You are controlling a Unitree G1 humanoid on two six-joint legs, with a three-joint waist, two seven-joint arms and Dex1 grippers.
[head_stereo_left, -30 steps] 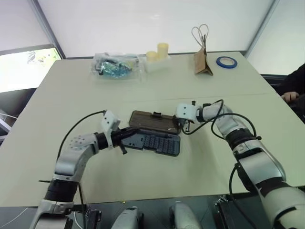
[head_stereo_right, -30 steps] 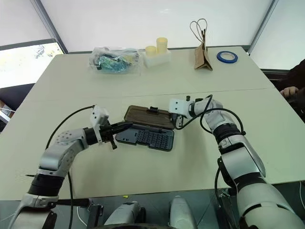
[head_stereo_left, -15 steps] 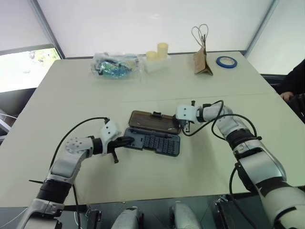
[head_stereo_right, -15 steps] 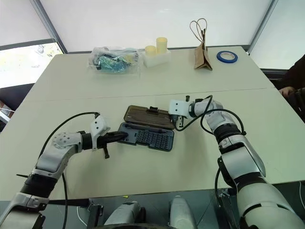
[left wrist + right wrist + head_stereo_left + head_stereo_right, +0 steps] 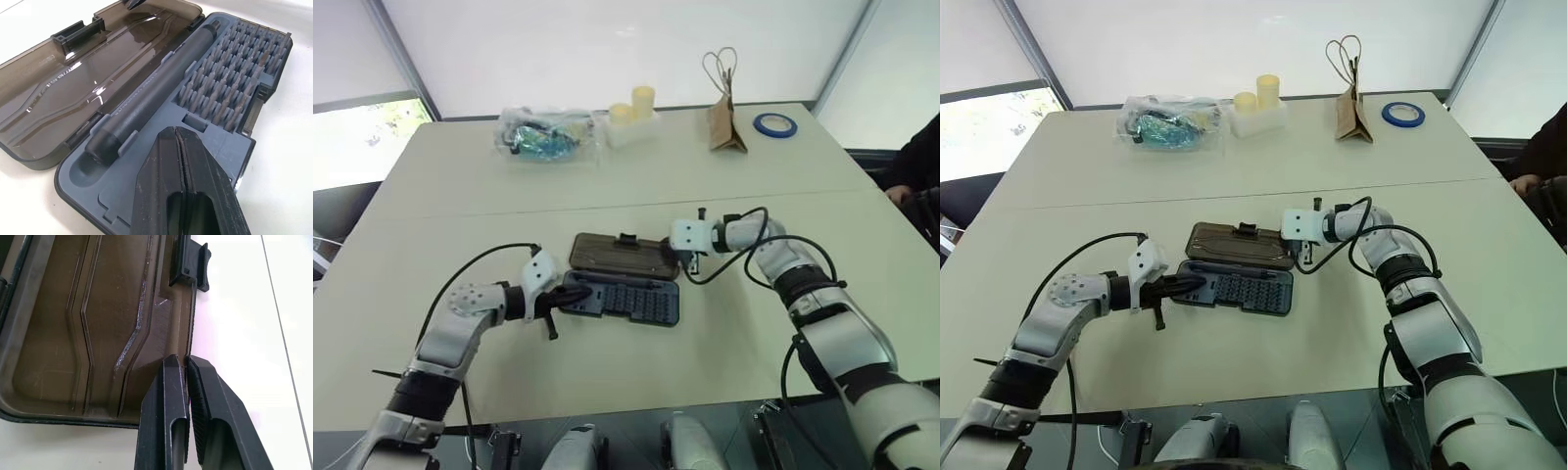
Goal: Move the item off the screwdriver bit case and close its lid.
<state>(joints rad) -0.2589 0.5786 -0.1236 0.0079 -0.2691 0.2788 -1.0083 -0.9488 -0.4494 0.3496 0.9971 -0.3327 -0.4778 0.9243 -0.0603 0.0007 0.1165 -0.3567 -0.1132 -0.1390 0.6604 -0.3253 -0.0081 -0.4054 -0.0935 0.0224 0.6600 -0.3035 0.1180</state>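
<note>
Flat dark blue-grey plastic bit case (image 5: 625,299) lies open at frame centre, its smoky-brown translucent lid (image 5: 619,255) flat behind. Left gripper (image 5: 182,147) is closed and empty over the tray; right gripper (image 5: 187,377) pinches the lid's rim. Open tabletop (image 5: 724,186) all round; a clear plastic bag (image 5: 546,137) and a brown paper bag (image 5: 724,125) sit far back.

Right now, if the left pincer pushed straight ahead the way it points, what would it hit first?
Probably the screwdriver bit case: the shut left pincer sits over the tray's near end, aimed along it beside the dark rod. Its height above the tray is unclear.

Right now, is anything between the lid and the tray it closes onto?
Yes: the left gripper sits over the screwdriver bit case's left end, in the lid's path. The item lies in its slot by the hinge.
</note>
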